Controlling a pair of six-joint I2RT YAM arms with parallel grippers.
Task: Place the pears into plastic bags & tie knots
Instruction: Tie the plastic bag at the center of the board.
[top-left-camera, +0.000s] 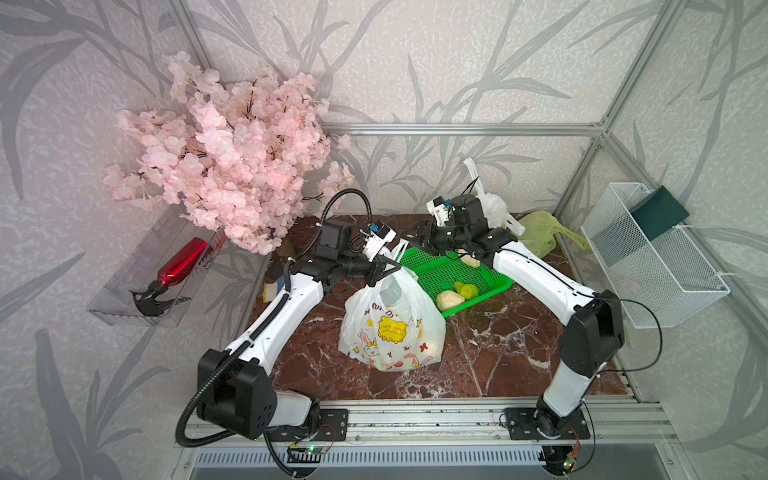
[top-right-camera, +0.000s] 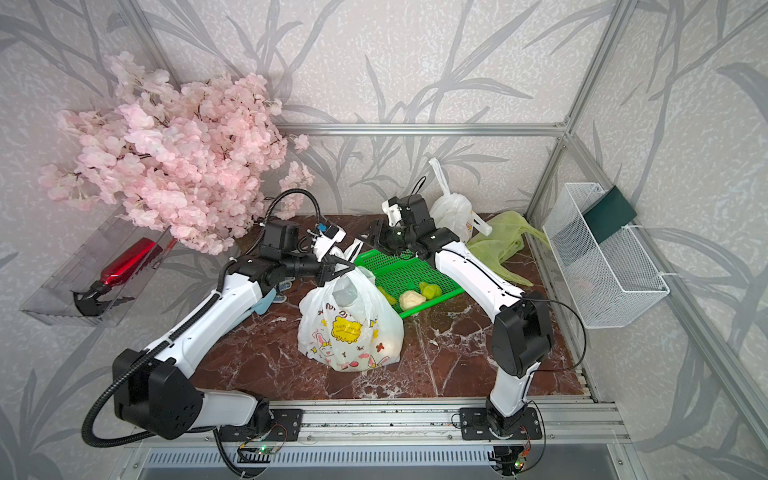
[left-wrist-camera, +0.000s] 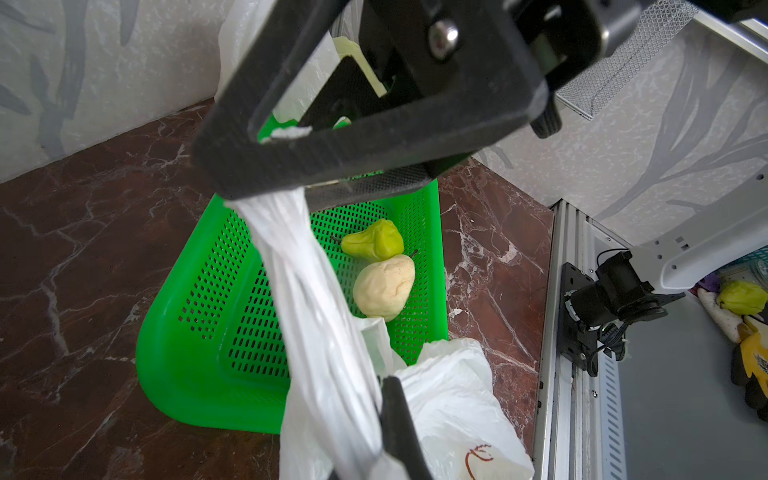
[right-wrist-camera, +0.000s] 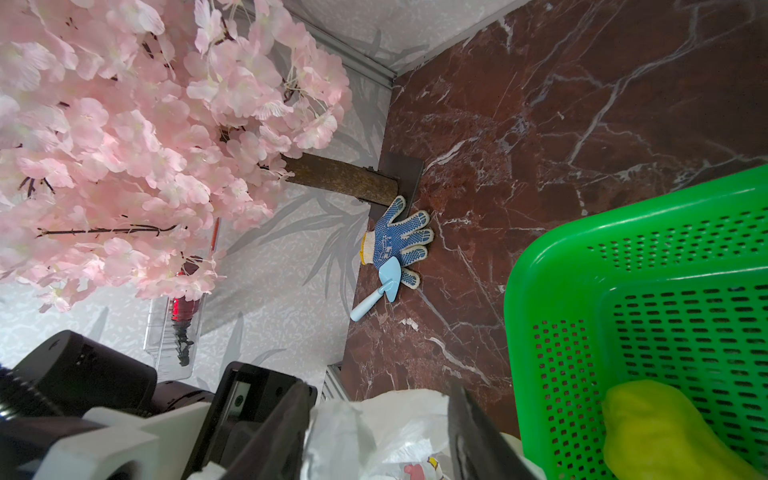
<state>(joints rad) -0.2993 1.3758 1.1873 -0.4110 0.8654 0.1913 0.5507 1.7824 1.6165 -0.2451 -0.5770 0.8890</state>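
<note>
Our left gripper (top-left-camera: 380, 276) pinches the handles (left-wrist-camera: 299, 266) of the white rabbit bag (top-left-camera: 392, 328), which stands on the table (top-left-camera: 498, 332). Our right gripper (top-left-camera: 420, 240) hangs with jaws apart by the green basket (top-left-camera: 432, 266), where a cream pear (top-left-camera: 451, 298) and a green pear (top-left-camera: 466, 289) lie.

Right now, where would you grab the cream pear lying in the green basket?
Probably the fat belly of the cream pear, coming straight down from above: it lies on its side in the green basket, with the green pear beside its narrow end and the basket wall close alongside.
</note>
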